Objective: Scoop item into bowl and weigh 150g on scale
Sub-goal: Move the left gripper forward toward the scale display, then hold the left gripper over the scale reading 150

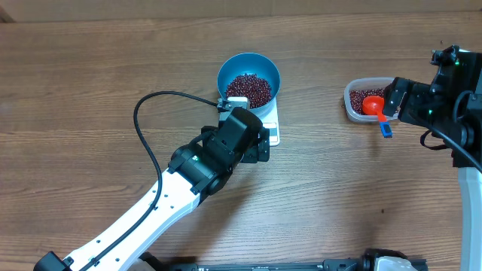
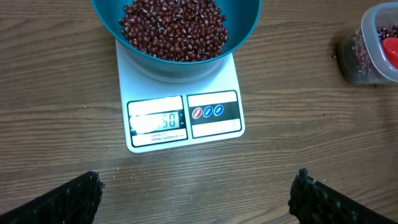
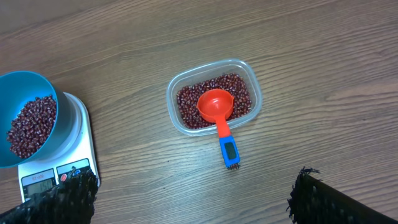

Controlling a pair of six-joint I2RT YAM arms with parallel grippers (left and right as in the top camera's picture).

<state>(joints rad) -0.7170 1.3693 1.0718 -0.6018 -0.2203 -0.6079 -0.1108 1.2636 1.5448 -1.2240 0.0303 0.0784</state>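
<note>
Small dark red-brown beans [image 2: 173, 28], heaped loose in the round blue bowl [image 2: 241, 34] and covering its bottom. Upright on the white scale [image 2: 211, 74], that bowl, over the far part of the platform and wider than it on both sides. Along the scale's near edge, a lit display [image 2: 157, 119] with "50" legible and whatever stands left of it washed out by glare. Beside it, a panel [image 2: 213, 112] with 3 round marks, 1 red and 2 blue.

Right of the scale and well apart from it, a clear plastic tub [image 3: 249, 68] on the wooden worktop [image 1: 90, 75], with more of the same beans inside. In the tub, a red scoop [image 3: 216, 106], cup upward and empty, resting on those beans. Handle out over the tub's rim, ending in a blue grip [image 3: 229, 150] beyond it; cannot tell whether touching the worktop.

Above bare worktop just on the near side of the scale, the left claw [image 2: 196, 202], spread wide and holding nothing, with 2 dark fingertips [image 2: 74, 199] at the lower corners of its own view. From overhead, over the scale's near end, hiding the display.

Above the worktop near the tub, the right claw [image 3: 193, 202], likewise spread wide and empty, clear of the scoop. From overhead, over the tub's right end.
</note>
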